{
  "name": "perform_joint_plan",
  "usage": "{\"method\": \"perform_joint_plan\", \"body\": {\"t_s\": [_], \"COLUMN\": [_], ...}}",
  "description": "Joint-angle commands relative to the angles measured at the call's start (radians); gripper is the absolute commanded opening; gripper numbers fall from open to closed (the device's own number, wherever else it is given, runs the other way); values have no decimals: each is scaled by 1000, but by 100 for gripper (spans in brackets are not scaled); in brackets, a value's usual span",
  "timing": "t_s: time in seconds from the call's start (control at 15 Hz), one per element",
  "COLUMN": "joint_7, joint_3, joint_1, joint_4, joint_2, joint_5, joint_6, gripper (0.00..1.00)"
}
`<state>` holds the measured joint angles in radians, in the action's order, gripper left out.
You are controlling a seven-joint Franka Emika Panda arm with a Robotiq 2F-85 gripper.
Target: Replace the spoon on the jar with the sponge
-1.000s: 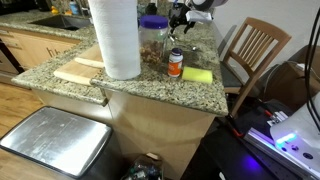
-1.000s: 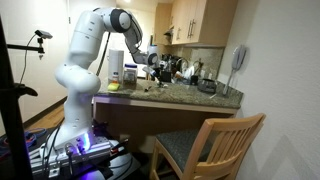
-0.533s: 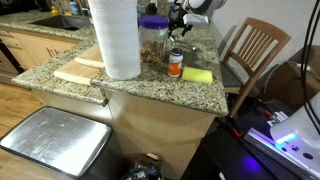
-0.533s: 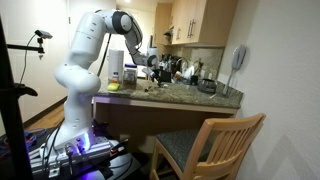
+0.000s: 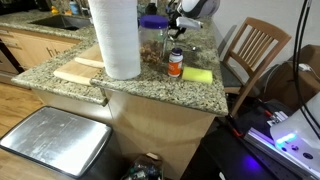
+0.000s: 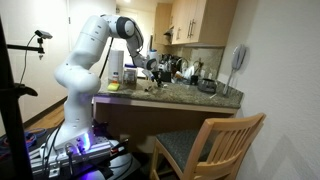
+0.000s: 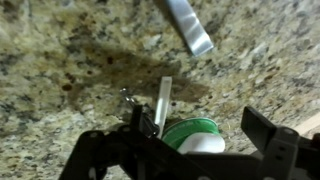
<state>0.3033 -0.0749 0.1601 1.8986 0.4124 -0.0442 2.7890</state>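
Kitchen, speckled granite counter [image 5: 160,92]. The jar [image 5: 152,40], purple lid fitted, stood beside a paper towel roll [image 5: 118,40]. The sponge [image 5: 197,75] lay flat on the counter, just beside a small orange bottle [image 5: 176,64]. The gripper [image 5: 180,22] hung above, near the jar, jaws spread wide and clamped on nothing.

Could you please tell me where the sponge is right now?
In an exterior view the sponge lies flat on the granite counter, just picture-right of the orange bottle, near the counter's edge.
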Motion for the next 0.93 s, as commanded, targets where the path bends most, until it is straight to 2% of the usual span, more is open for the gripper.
{"method": "perform_joint_plan", "body": {"t_s": [0.0, 0.13, 0.47, 0.87], "joint_7": [-17, -10, 118, 134], "joint_3": [-24, -23, 81, 82], "joint_1": [0, 3, 62, 60], "joint_4": [-44, -48, -54, -80], "joint_2": [28, 23, 10, 15], "joint_5": [-62, -76, 32, 57], "joint_6": [-8, -46, -187, -261], "gripper": [100, 100, 100, 100]}}
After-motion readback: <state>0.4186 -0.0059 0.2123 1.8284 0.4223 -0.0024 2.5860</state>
